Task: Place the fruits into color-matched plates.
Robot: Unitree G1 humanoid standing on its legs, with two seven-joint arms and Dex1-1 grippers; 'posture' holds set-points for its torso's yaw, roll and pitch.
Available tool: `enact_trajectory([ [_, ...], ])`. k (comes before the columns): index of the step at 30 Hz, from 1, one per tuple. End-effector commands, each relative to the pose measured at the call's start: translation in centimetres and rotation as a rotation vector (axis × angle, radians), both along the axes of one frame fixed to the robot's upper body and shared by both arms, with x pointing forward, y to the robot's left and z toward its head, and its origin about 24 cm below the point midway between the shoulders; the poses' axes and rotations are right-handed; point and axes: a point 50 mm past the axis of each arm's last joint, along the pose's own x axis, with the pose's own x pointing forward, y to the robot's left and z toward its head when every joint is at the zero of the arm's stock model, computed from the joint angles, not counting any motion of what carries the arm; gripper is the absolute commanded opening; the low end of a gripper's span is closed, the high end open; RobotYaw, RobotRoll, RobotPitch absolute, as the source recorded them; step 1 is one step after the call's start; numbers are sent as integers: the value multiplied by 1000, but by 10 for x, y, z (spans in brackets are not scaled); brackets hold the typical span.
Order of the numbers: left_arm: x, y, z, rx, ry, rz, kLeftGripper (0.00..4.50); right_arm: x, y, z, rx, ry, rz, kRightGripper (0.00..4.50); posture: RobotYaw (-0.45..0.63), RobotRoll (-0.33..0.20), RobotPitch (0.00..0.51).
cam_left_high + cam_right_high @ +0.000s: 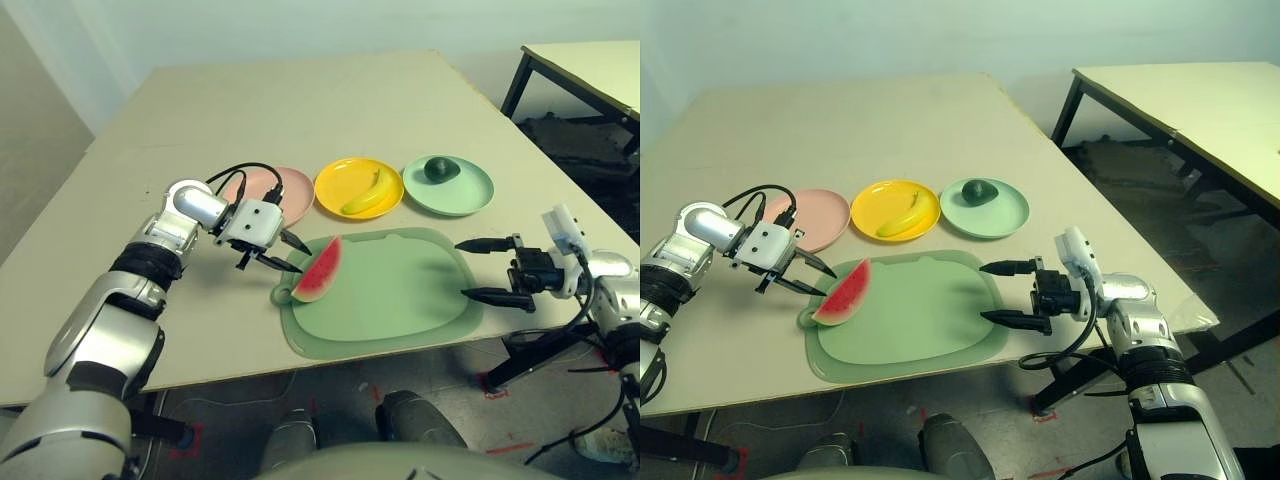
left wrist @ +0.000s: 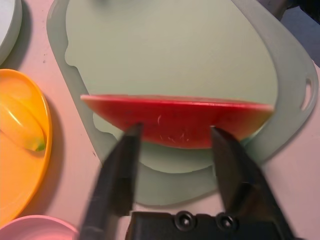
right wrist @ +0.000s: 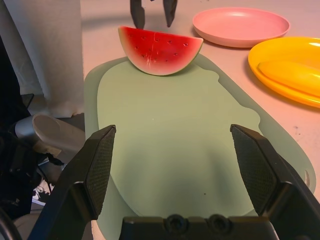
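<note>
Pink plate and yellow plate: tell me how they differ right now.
The pink plate is empty, while the yellow plate holds the banana. The pink plate sits at the left end of the row, close behind the left gripper; the yellow plate sits in the middle, beside the green plate. Both are round, shallow, similar in size, and lie flat on the table.

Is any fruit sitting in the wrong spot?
Yes: the watermelon wedge stands on the green mat, not on a plate. The pink plate is bare, while banana and avocado sit in matching plates.
</note>
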Motion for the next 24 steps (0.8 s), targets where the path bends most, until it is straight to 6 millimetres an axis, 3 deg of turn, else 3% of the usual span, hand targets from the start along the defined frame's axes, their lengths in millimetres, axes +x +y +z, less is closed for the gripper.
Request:
enact_trajectory([
  [1, 0, 1, 2, 39, -15, -28, 4186, 1, 1, 1, -18, -6, 13, 4500, -236, 0, 0],
  [2, 0, 2, 2, 42, -18, -31, 4475, 1, 2, 1, -18, -6, 14, 4500, -236, 0, 0],
  [12, 3, -3, 3, 39, -29, -47, 4475, 1, 4, 1, -16, -5, 22, 4500, -242, 0, 0],
  [24, 7, -23, 2, -33, -20, -61, 4475, -1, 1, 0, -28, 6, 13, 4500, -252, 0, 0],
])
